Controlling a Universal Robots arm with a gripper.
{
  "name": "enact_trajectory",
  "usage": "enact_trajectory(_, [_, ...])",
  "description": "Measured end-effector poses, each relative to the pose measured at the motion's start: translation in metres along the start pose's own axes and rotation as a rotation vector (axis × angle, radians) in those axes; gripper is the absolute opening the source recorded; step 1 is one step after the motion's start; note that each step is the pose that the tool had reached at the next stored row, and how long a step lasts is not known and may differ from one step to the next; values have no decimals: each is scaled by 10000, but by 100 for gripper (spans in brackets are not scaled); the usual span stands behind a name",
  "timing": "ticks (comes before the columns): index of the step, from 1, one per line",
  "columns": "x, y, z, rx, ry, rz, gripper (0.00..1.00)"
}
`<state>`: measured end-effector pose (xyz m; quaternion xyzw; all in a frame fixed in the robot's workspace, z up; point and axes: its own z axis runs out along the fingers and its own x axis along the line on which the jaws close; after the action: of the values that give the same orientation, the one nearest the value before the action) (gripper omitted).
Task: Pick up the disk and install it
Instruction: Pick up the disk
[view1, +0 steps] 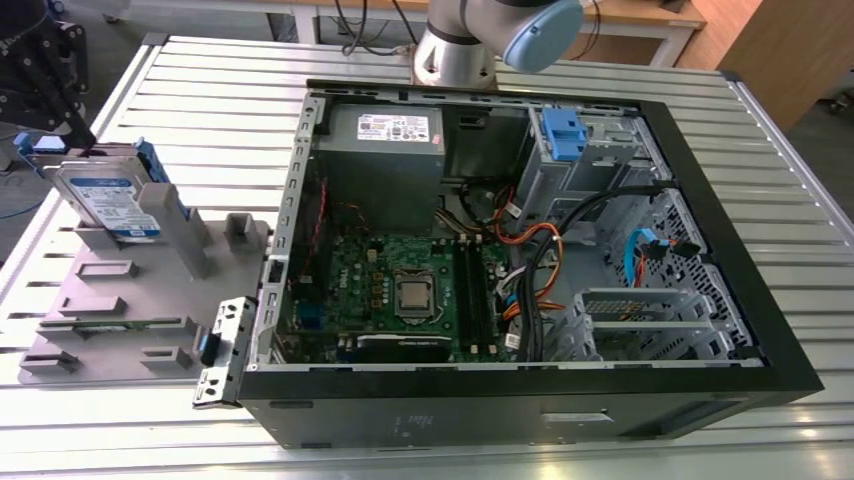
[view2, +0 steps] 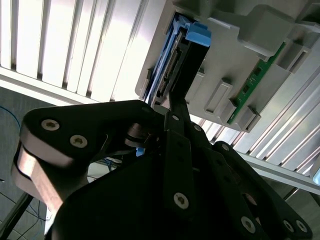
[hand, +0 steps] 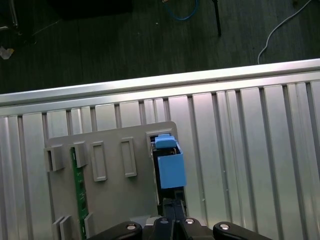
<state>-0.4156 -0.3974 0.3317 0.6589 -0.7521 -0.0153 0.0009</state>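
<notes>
One step: pick-up | disk (view1: 114, 203) upright, grey rack's (view1: 123, 292) corner | gripper (hand: 170, 212) at its end; grip cannot be told | lift needs sure hold

Open computer case (view1: 467, 415) on slatted table (view1: 214, 90), grey fixture (view1: 100, 300) beside it — green board (hand: 77, 185) slotted in

The disk (view1: 110, 203) stood nearly upright on one edge in a slot of the grey holder (view1: 94, 300), at the left of the exterior view. It was silver, its white-and-blue label faced the camera, and a blue plastic frame ran along its edges. Both wrist views showed the disk (hand: 169, 167) (view2: 186, 55) edge-on.
</notes>
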Motion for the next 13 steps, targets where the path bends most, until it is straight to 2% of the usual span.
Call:
enact_trajectory(11, [-2, 0, 0, 0, 0, 1, 11])
enact_trajectory(12, [-2, 0, 0, 0, 0, 0, 11])
enact_trajectory(13, [-2, 0, 0, 0, 1, -1, 17])
